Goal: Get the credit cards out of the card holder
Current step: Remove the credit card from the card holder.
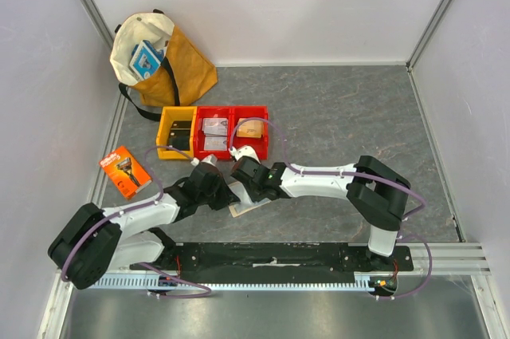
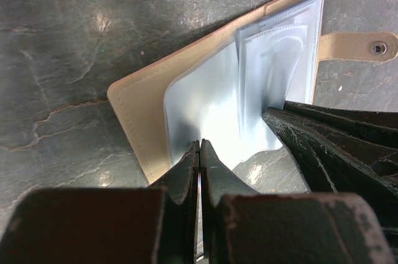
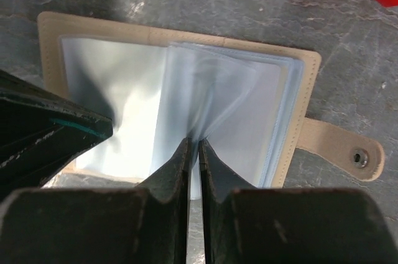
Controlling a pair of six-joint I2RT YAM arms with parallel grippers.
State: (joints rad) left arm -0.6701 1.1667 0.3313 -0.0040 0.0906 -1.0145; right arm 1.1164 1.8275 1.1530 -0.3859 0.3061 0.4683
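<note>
Grey marbled tabletop [image 1: 335, 116] is carrying the open card holder [image 2: 140, 99]. Left hand [image 2: 199, 145] is pinching its near sleeve [image 2: 205, 102], anchoring it; right hand [image 3: 193, 142] is nipping a middle sleeve [image 3: 214, 90], probably needing gentle lifting to expose cards.

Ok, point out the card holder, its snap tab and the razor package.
card holder [image 2: 140, 99]: left wrist view, on the tan inner cover.
snap tab [image 3: 339, 146]: right wrist view, middle of the strap.
razor package [image 1: 125, 171]: top view, on its orange front.
</note>
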